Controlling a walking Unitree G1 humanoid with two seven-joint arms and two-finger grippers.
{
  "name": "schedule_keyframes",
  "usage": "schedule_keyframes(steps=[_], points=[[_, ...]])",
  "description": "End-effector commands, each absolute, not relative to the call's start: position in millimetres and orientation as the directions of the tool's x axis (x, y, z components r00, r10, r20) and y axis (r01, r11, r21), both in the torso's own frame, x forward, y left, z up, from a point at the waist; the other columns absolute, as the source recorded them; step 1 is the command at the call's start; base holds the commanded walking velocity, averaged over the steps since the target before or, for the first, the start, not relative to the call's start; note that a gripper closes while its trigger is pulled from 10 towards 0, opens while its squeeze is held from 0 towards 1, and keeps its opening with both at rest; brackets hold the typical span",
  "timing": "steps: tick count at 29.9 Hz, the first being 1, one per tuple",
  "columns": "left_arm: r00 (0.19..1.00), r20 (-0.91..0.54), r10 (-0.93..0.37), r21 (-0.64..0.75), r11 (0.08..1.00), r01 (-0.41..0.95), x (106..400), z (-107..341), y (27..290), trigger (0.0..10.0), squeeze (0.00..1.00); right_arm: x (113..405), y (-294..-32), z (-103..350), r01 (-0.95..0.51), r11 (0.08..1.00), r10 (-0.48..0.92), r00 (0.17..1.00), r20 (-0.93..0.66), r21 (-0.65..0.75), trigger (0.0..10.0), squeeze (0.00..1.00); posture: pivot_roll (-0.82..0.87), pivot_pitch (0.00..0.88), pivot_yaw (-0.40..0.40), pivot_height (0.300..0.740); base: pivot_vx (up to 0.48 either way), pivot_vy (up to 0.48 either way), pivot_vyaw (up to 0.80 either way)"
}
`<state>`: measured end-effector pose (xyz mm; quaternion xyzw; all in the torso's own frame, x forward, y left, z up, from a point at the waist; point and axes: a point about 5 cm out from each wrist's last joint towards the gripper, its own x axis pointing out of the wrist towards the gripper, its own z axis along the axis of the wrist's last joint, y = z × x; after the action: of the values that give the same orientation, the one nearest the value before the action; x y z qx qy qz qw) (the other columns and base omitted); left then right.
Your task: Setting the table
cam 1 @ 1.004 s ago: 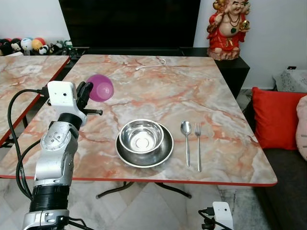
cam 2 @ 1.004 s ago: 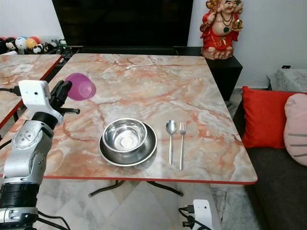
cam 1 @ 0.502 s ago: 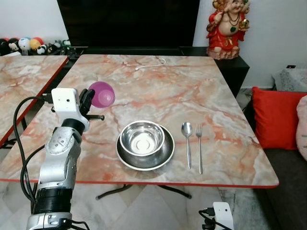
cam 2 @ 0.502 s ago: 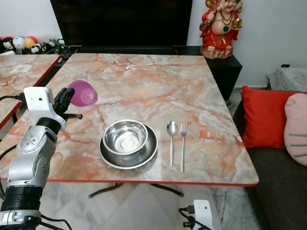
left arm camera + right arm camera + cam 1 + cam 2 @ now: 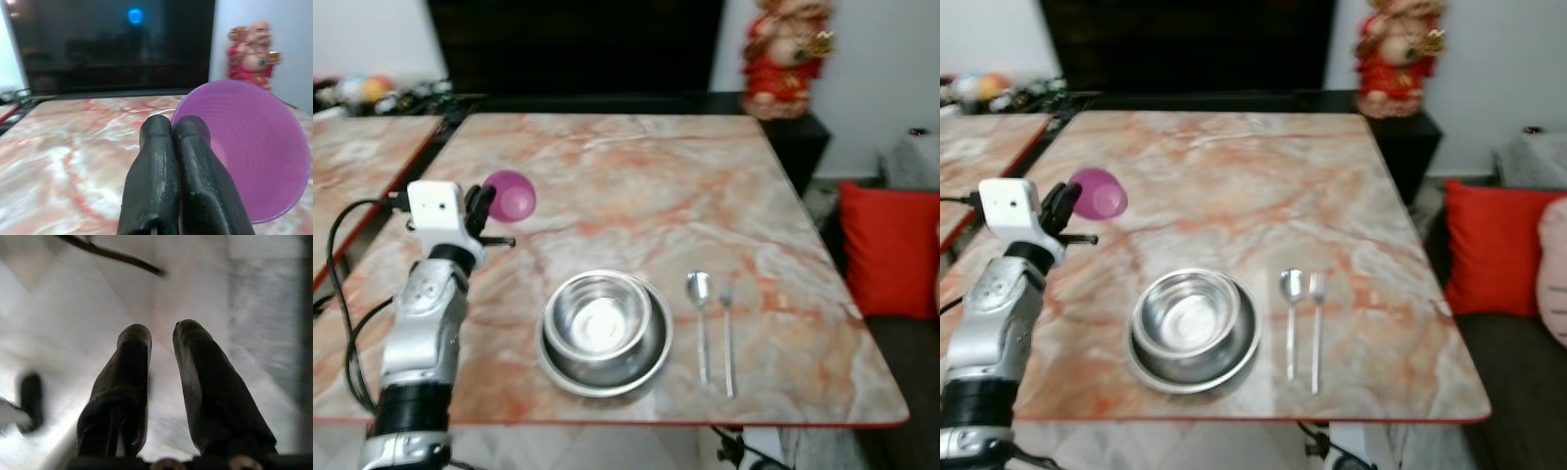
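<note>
Silver left arm (image 5: 423,333), ribbed and cylindrical, with a black band near the base and a black collar below the wrist. White boxy camera housing (image 5: 435,207) on the wrist, marked by two small dark dots. Black cable (image 5: 340,294) looped from the housing down beside the arm (a thin black rod jutted sideways at the wrist). Left gripper (image 5: 173,128): two rounded matte-black fingers. Right gripper (image 5: 161,338): the same black fingers, two brassy screws at their base.

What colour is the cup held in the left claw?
Purple; the cup shows best in the left wrist view.
</note>
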<state>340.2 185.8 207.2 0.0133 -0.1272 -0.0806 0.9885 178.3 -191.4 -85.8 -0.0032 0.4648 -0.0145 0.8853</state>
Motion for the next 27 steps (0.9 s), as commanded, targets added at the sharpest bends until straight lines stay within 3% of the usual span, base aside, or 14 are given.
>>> schedule_keyframes(steps=[1,9,17,20,27], points=[[0.967,0.236,-0.096,0.055,0.995,0.085,337,208,211,10.0,0.00,186,-179,-84,0.004,1.000,0.004,0.585,-0.811,0.008,10.0,0.00,0.04,0.000,-0.003,0.740,0.000,0.000,0.00],[0.983,0.169,-0.072,0.070,0.996,0.061,344,214,221,10.0,0.00,187,-178,-83,-0.001,1.000,0.008,0.585,-0.811,0.009,10.0,0.00,0.04,0.000,-0.001,0.740,0.000,0.000,0.00],[0.993,-0.044,-0.107,0.104,0.988,0.111,354,209,226,10.0,0.00,187,-177,-83,-0.005,1.000,0.010,0.585,-0.811,0.008,10.0,0.00,0.04,0.000,0.001,0.740,0.000,0.000,0.00],[0.974,-0.196,-0.111,0.091,0.987,0.131,358,201,231,10.0,0.00,187,-177,-83,-0.005,1.000,0.012,0.585,-0.811,0.011,10.0,0.00,0.04,0.000,0.002,0.740,0.000,0.000,0.00],[0.949,-0.279,-0.149,0.046,0.985,0.168,359,193,223,10.0,0.00,186,-177,-84,-0.005,1.000,0.012,0.583,-0.813,0.012,10.0,0.00,0.04,0.000,0.002,0.740,0.000,0.000,0.00]])
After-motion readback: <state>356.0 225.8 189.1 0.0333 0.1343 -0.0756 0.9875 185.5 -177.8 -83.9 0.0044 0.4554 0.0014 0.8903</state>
